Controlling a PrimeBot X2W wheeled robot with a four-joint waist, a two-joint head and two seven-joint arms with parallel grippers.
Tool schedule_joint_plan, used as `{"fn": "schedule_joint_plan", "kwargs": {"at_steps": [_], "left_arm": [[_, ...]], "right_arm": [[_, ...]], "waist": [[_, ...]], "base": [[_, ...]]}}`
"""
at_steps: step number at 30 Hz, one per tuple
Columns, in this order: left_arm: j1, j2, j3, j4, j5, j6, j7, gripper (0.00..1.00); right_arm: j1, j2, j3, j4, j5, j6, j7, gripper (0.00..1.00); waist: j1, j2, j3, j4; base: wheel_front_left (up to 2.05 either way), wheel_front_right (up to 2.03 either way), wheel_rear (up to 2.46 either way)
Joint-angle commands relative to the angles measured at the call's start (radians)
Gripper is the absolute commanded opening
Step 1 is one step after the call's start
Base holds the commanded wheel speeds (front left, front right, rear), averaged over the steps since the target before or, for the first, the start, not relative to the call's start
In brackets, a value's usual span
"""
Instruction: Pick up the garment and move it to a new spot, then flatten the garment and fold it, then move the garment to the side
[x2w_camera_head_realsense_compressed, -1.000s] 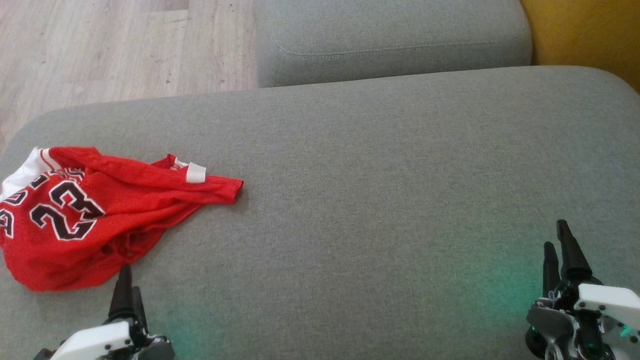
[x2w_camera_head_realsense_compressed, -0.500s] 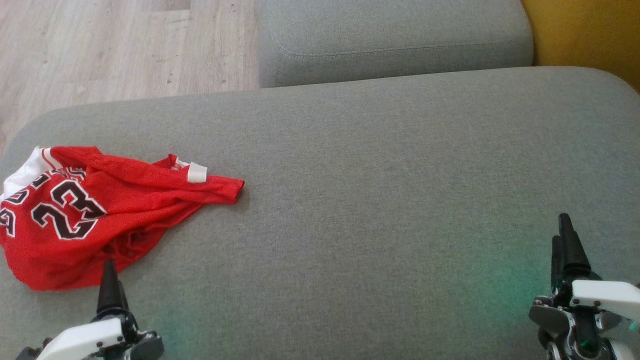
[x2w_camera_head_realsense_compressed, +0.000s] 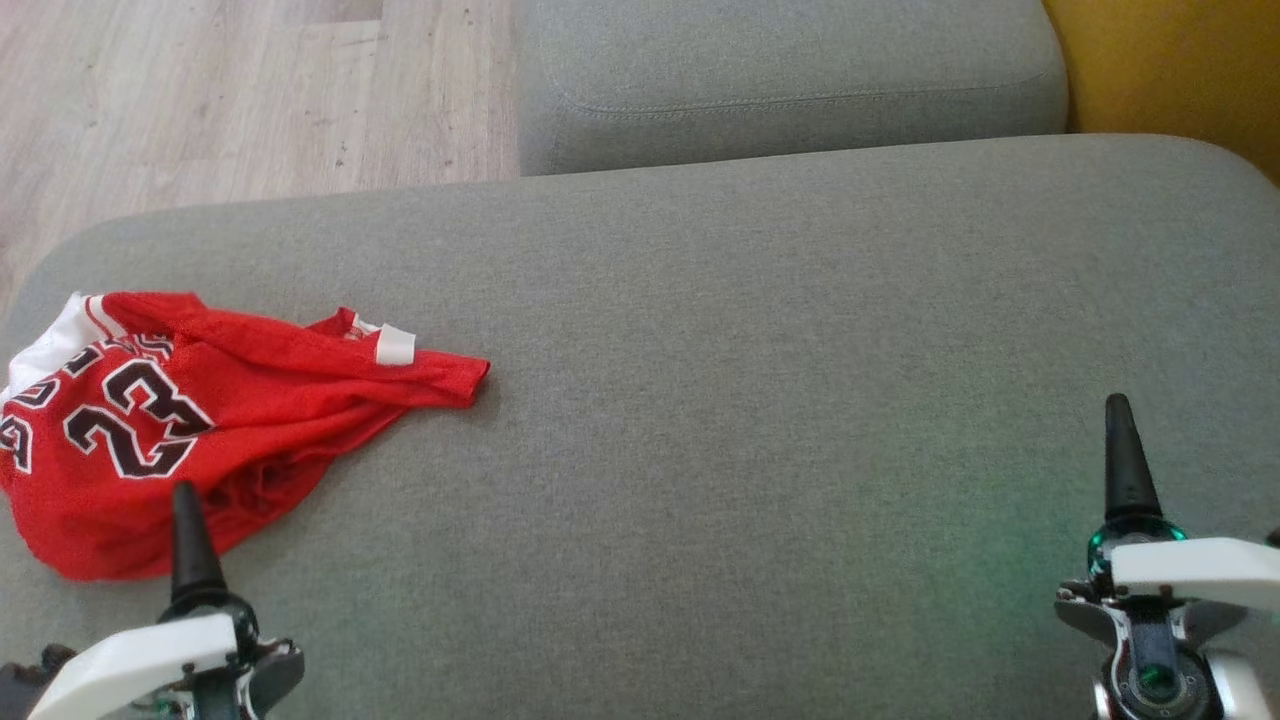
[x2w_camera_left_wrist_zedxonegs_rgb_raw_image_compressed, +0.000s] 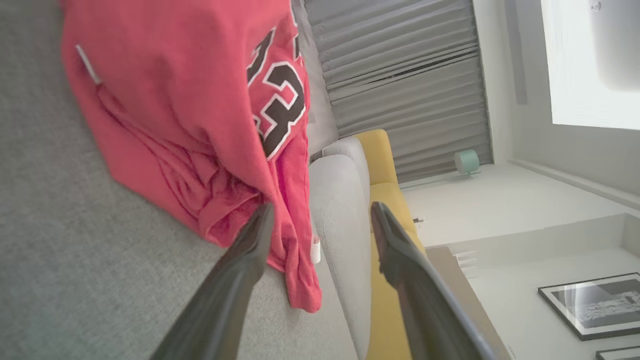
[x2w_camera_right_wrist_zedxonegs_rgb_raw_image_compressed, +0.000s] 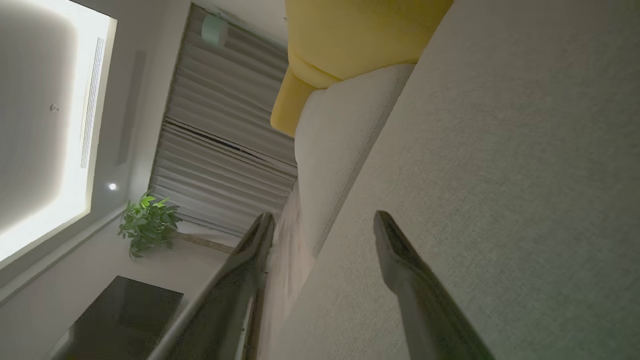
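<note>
- Status: left gripper (x2w_camera_left_wrist_zedxonegs_rgb_raw_image_compressed: 320, 215), right gripper (x2w_camera_right_wrist_zedxonegs_rgb_raw_image_compressed: 320, 217) both wide apart, empty.
- Risk: left nips one thin fold of bunched garment (x2w_camera_head_realsense_compressed: 200, 420), fabric slips mid-lift or slides off cushion (x2w_camera_head_realsense_compressed: 750, 400) edge.

The broad grey fabric sofa seat (x2w_camera_head_realsense_compressed: 760, 350) lies bare across its middle and right, free to reach from the near edge. A crumpled red mesh jersey (x2w_camera_head_realsense_compressed: 150, 420) takes up its left end, just ahead of the left pincer (x2w_camera_left_wrist_zedxonegs_rgb_raw_image_compressed: 322, 212). A second grey cushion (x2w_camera_head_realsense_compressed: 790, 80) bounds the far side and a yellow upholstered piece (x2w_camera_head_realsense_compressed: 1170, 70) the far right corner. Pale wooden floor (x2w_camera_head_realsense_compressed: 200, 100) lies beyond the far left.
</note>
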Motion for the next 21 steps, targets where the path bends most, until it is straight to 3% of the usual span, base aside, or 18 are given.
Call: {"fn": "schedule_joint_plan", "kwargs": {"at_steps": [1,12,21], "left_arm": [[-0.047,0.008,0.007,-0.057,0.046,0.006,-0.011,1.00],[-0.041,0.009,-0.054,-0.154,0.266,0.039,-0.044,1.00],[-0.033,0.009,-0.117,-0.176,0.440,0.036,-0.068,1.00]], "right_arm": [[-0.048,-0.006,0.015,-0.053,-0.055,0.003,-0.014,1.00],[-0.047,-0.007,0.085,-0.099,-0.296,0.003,-0.047,1.00],[-0.041,-0.007,0.105,-0.111,-0.444,0.004,-0.070,1.00]], "waist": [[0.0000,0.0000,0.000,0.000],[0.0000,0.0000,0.004,-0.004],[0.0000,0.0000,0.006,-0.006]], "base": [[0.00,0.00,0.00],[0.00,0.00,0.00],[0.00,0.00,0.00]]}}
